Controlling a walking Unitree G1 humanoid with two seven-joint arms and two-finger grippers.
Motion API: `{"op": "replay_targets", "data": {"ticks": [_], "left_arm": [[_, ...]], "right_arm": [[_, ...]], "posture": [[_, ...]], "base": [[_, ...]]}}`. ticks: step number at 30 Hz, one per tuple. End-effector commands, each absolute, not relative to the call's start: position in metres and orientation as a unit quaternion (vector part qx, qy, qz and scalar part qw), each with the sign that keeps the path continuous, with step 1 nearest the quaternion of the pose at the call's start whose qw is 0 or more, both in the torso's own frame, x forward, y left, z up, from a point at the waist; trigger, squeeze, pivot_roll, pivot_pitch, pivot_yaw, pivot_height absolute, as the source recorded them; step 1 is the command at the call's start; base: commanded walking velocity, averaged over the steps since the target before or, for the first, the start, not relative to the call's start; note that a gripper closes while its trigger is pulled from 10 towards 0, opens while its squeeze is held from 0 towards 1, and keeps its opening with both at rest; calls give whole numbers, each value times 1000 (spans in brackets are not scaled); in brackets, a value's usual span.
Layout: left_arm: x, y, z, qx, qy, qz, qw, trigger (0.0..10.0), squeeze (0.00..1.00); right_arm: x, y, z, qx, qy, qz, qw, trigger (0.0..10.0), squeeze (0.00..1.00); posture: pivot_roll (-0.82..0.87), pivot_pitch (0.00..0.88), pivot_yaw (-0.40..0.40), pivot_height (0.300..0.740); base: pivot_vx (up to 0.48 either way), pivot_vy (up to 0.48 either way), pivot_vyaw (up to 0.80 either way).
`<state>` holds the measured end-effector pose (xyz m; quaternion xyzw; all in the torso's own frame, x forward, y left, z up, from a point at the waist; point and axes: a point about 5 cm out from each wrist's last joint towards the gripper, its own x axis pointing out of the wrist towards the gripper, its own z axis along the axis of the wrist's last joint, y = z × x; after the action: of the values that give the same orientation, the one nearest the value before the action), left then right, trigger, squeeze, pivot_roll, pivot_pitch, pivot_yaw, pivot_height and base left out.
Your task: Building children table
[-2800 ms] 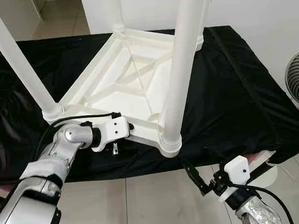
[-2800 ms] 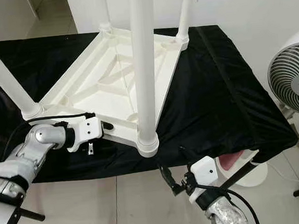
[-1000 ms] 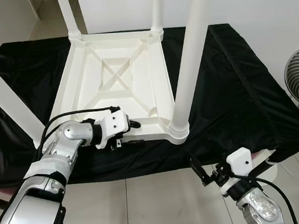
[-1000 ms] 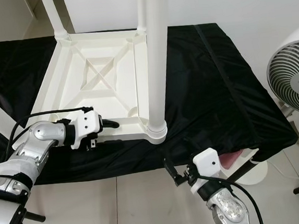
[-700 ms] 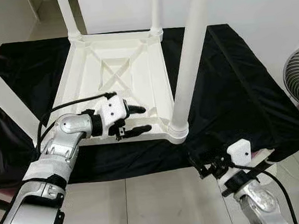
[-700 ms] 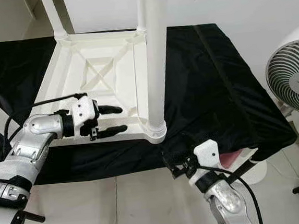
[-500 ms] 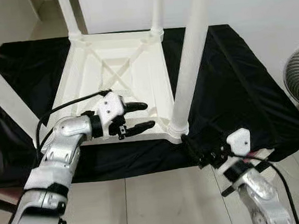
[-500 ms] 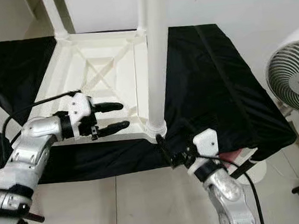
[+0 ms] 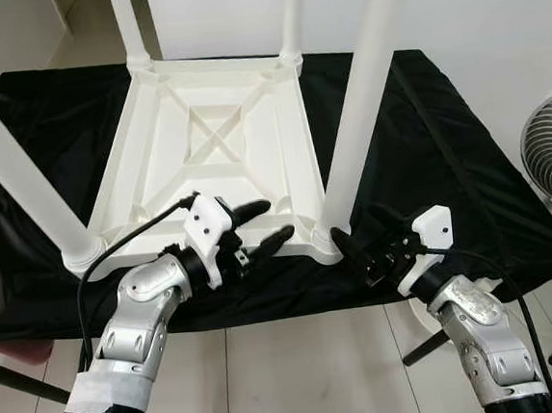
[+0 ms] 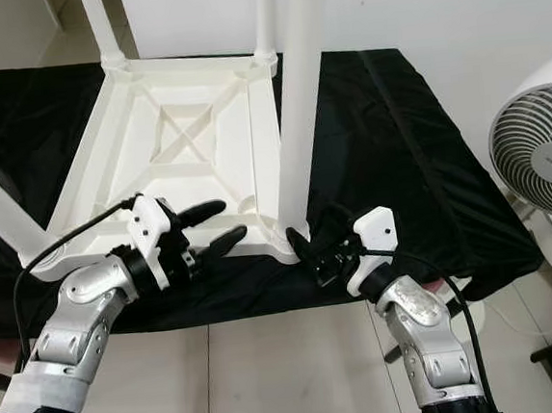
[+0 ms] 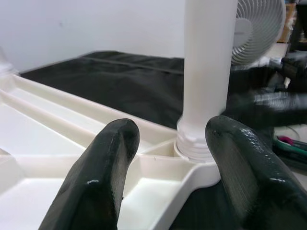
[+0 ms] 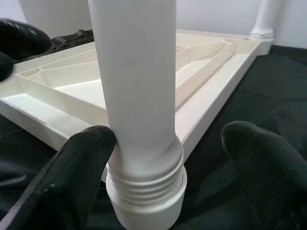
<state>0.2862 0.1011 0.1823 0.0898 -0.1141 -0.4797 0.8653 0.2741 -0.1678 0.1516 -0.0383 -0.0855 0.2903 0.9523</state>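
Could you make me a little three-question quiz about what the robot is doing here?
1. True or false: the white table lies upside down on the black cloth, legs pointing up.
2. Which gripper is at the base of the near right leg? A) left gripper B) right gripper
3. Fill in: beside the cloth-covered surface, on the robot's right, stands a white ____.

Key
1. True.
2. B: the right gripper has open fingers either side of the leg's threaded base; the left gripper, also open, hovers over the table's near edge.
3. fan.

White plastic table (image 9: 220, 144) upside down, legs upright
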Motion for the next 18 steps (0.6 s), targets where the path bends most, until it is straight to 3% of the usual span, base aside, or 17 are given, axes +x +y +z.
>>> {"op": "replay_targets", "data": {"ticks": [1,18], "left_arm": [[286,102,179,88,-98,-457,880,10000,0],[276,105,180,105,-75,-424,896,10000,0]], "right_arm": [[277,-168,151,-42,-78,304,949,10000,0],[308,-164,166,-70,-70,395,913,10000,0]], "posture": [[111,68,-41,740],[133,65,-56,740]], "base": [[0,0,0],[0,0,0]]}}
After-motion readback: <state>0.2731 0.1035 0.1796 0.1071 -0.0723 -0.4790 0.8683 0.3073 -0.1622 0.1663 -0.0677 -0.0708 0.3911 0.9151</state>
